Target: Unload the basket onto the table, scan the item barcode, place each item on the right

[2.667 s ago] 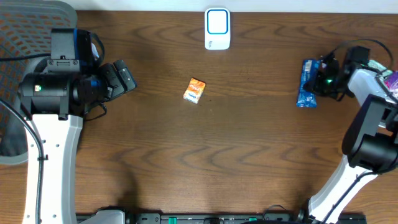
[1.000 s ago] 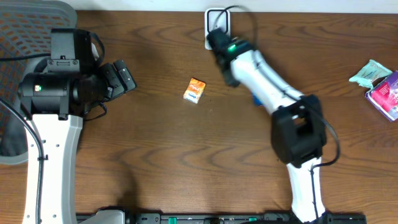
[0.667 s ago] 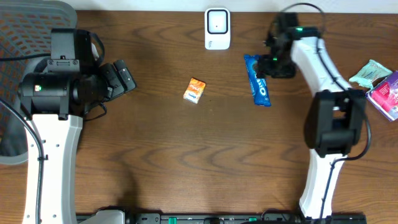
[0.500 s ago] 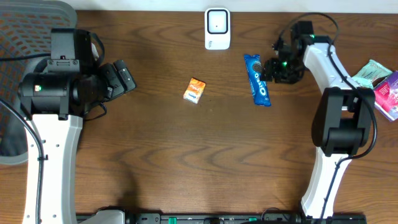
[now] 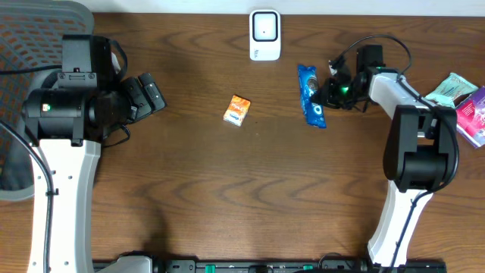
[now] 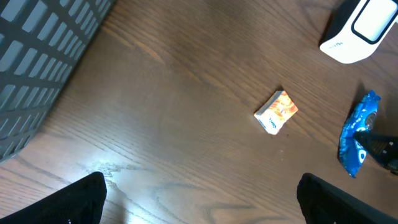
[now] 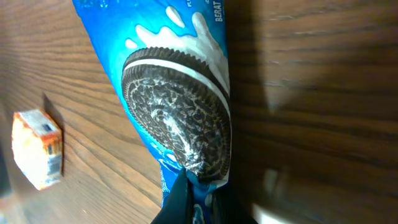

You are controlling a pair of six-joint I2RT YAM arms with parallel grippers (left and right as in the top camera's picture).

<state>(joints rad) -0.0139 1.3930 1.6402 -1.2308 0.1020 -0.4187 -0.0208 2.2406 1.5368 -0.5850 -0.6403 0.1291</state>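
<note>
The left hand [image 6: 200,193] hangs over the left side of the counter [image 5: 227,197], above the surface, with its fingers [image 6: 81,199] spread wide and nothing between them. The right hand [image 5: 326,94] is lowered to the counter right of centre, at the far side. Its fingers are pressed together and pinch the right-hand edge of the blue cookie packet [image 5: 310,95]. In the right wrist view the dark fingertips [image 7: 180,190] meet on the wrapper just below the printed cookie. The cookie packet lies flat on the counter, long axis running roughly front to back. It sits to the right of and slightly nearer than the white scanner [image 5: 264,34], which stands at the far edge of the counter, apart from the packet. A small orange box [image 5: 238,110] lies on the counter left of the packet, well apart from both hands. Two further snack packets, one pale green [image 5: 453,86] and one purple [image 5: 474,114], lie at the right edge of the counter. A grey plastic basket [image 5: 45,23] stands behind the left arm.
</note>
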